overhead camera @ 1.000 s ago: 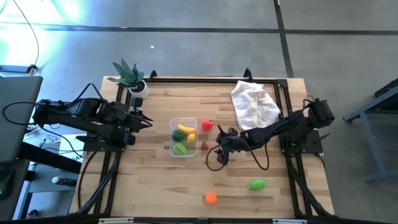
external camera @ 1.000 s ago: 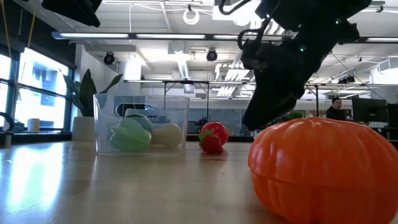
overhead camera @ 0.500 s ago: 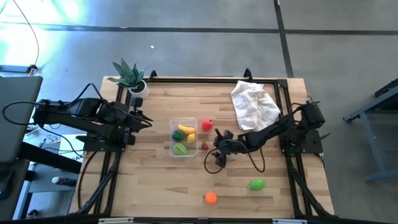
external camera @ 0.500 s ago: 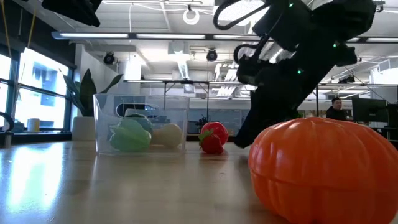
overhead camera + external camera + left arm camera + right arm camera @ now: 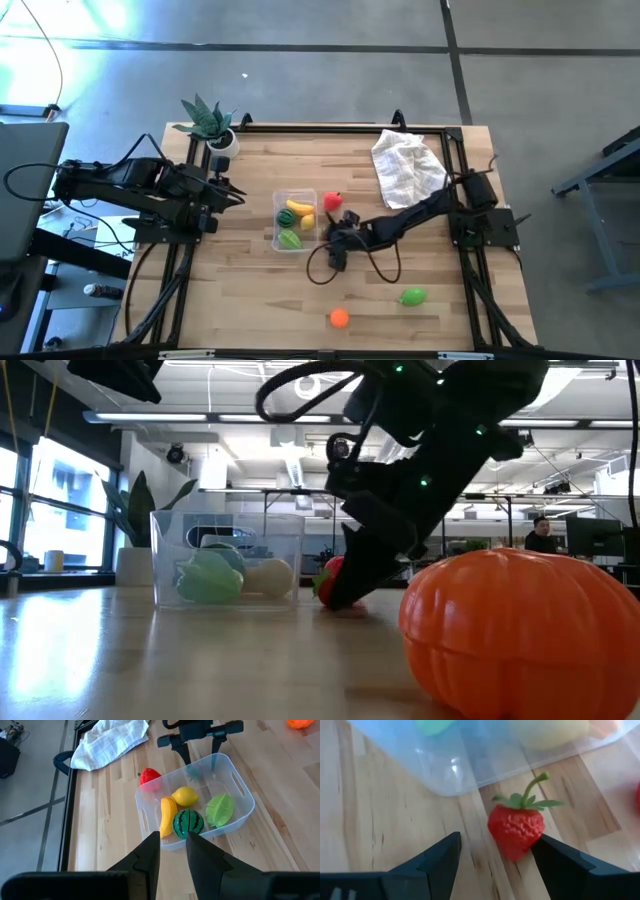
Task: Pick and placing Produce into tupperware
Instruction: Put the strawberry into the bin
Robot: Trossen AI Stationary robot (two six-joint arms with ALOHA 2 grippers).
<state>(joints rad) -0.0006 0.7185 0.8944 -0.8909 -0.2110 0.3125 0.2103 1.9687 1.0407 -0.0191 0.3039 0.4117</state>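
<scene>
Wood table [image 5: 250,290], tub [image 5: 295,221] mid-table with banana, lemon, watermelon, green piece inside. I had right gripper [image 5: 492,857] low beside tub, fingers [image 5: 440,857] spread wide, strawberry [image 5: 516,827] between them, not gripped, lying on table close by tub wall. Risk: finger could clip tub wall or nudge berry so it rolled off. Left gripper [image 5: 172,852] parked at left side, fingers closed, empty. Orange [image 5: 339,318] and green piece [image 5: 412,296] lay loose near front.

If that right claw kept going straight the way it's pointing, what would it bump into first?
Most likely the strawberry, which lies between the open right claw's fingers. Just beyond stands the clear tupperware, though depth is hard to judge.
</scene>
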